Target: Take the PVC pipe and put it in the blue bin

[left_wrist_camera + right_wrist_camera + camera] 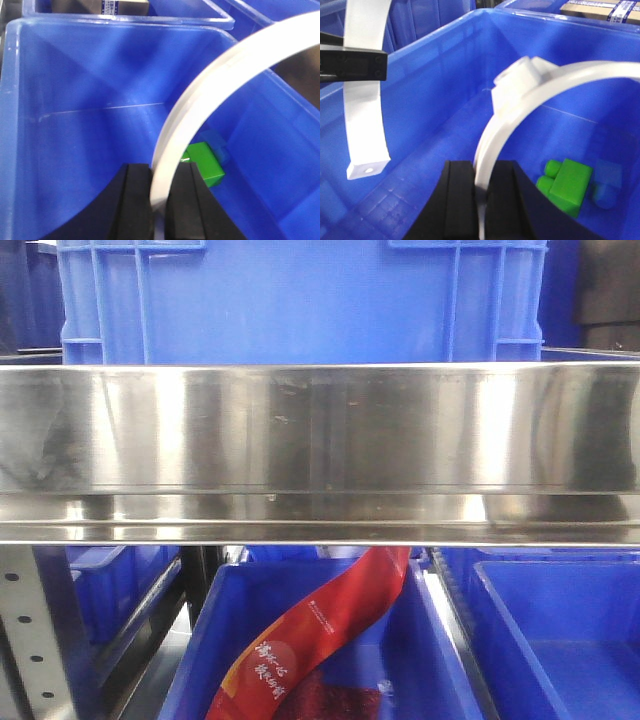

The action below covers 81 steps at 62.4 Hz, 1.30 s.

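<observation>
My left gripper is shut on the PVC pipe, a thick white curved piece, and holds it above the inside of the blue bin. In the right wrist view this pipe hangs from the left gripper at the upper left, with a small hole in its lower end. My right gripper is shut on a thinner white arc strip with a blocky lug, also over the bin. Neither gripper shows in the front view.
A green block and a small blue block lie on the bin floor; both also show in the left wrist view. Neighbouring bins hold cardboard boxes. A steel shelf rail fills the front view, with a red packet below.
</observation>
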{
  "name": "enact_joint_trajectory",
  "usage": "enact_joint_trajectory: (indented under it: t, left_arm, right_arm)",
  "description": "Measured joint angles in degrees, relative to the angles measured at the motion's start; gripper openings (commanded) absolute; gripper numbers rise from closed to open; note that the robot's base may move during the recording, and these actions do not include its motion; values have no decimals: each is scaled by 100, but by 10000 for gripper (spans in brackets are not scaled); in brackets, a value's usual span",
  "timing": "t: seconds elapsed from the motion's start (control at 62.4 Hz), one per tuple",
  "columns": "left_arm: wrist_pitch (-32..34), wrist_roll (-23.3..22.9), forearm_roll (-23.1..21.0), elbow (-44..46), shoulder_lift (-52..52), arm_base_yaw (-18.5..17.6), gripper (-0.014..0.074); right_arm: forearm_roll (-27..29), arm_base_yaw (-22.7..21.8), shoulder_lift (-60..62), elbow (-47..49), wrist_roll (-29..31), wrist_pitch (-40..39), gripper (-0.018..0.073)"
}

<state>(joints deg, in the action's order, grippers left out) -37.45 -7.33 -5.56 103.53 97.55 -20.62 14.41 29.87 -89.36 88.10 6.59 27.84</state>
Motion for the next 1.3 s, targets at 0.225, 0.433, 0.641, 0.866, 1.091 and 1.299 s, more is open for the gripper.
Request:
enact_joint_trajectory:
  t: [0.225,0.433,0.641,0.866,1.091,1.299]
  left_arm:
    - [-12,0,0,2,0,0,412]
    - [-95,-11,0,12,0,0,435]
    - [-162,-11,-35,12,0,0,399]
    - [-295,-11,-108,12,-72,0,15]
    - [-319,-11,-108,12,-108,0,-111]
    - [-476,-11,-22,12,-415,0,-111]
  right_arm:
    - [0,0,0,0,0,0,357]
    - [0,0,0,0,0,0,370]
    - [0,0,0,0,0,-81,358]
    - [-36,-56,0,0,0,-448,-35]
    - [-36,-56,0,0,0,-472,-168]
    - [-36,-284,346,0,0,-472,-168]
